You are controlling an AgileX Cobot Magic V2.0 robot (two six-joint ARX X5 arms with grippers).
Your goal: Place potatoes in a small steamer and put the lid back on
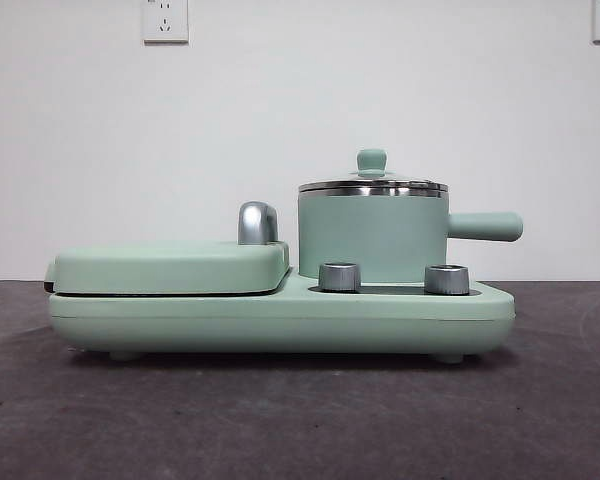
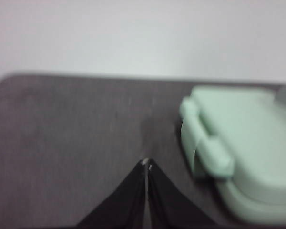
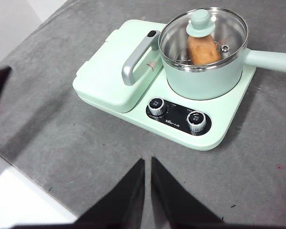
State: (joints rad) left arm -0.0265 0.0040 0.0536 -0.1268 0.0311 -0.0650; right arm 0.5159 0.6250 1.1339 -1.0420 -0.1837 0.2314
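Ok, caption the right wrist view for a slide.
Potato inside the small steamer, glass lid on; right end effector shut above the table.

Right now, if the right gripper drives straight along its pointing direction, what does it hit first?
Probably the appliance base, near its two dials. The right gripper is shut and points that way over bare table; the steamer, lid on, sits behind. Depth is unclear.

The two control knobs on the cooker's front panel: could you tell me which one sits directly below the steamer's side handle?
The knob toward the handle end, farthest from the grill cover. The other knob sits beside the grill cover's edge.
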